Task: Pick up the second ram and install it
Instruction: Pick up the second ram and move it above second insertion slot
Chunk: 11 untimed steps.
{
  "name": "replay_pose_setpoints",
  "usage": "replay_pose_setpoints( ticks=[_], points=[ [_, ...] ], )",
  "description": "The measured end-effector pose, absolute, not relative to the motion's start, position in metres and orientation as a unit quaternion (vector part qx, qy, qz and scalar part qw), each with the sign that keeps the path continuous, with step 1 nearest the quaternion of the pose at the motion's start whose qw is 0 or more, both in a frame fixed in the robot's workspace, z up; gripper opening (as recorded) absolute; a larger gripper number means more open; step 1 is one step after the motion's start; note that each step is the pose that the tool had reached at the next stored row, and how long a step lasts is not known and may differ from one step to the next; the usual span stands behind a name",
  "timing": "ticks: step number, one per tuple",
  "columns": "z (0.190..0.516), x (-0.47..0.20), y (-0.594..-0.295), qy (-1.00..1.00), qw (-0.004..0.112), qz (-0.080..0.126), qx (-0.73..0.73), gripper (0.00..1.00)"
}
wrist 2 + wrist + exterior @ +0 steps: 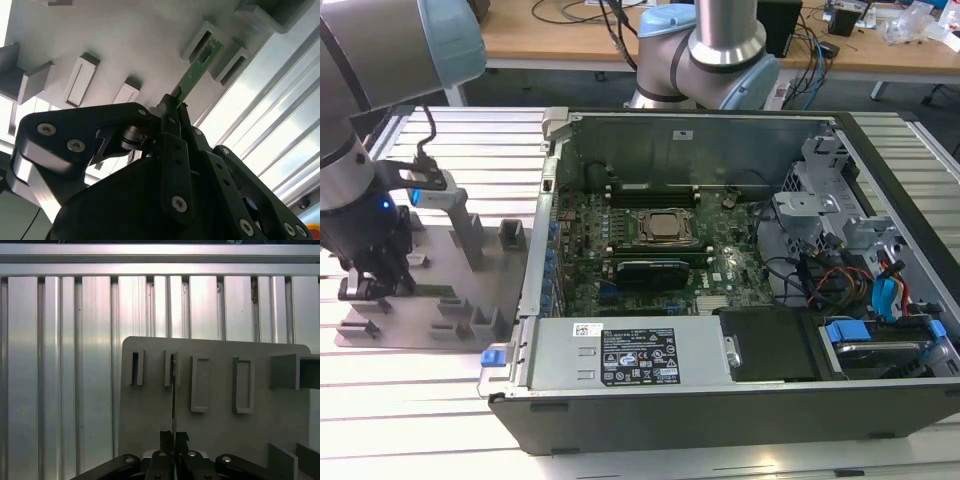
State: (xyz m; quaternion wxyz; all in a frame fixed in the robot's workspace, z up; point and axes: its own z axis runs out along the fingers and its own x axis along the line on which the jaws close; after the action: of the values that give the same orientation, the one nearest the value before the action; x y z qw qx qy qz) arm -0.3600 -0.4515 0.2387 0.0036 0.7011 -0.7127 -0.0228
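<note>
Second wrist view looks along the claw (172, 102), whose black fingers are pinched together on the near end of the second ram (198, 67), a thin green stick. The stick runs away from the fingertips, and its far end is lifted clear above a slotted post (200, 42) of the grey fixture plate (130, 35). In the first wrist view the claw (173, 440) grips the same stick (173, 395), seen edge-on as a thin dark line reaching up over a slotted post, with the plate lying on the ribbed aluminium table (60, 365). In the exterior view the arm (360, 60) stands at the exterior view's left, cut off by the frame's edge. Its wrist points straight down over the plate (430, 245), beside the open computer case (720, 400). There the claw's own body hides its fingertips.
</note>
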Motion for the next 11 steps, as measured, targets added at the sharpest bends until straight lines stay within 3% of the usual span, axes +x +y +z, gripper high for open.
replay_pose_setpoints(
  ticks=[11],
  points=[
    [0.277, -0.360, -0.452, -0.713, 0.004, -0.023, 0.701, 0.14]
  ],
)
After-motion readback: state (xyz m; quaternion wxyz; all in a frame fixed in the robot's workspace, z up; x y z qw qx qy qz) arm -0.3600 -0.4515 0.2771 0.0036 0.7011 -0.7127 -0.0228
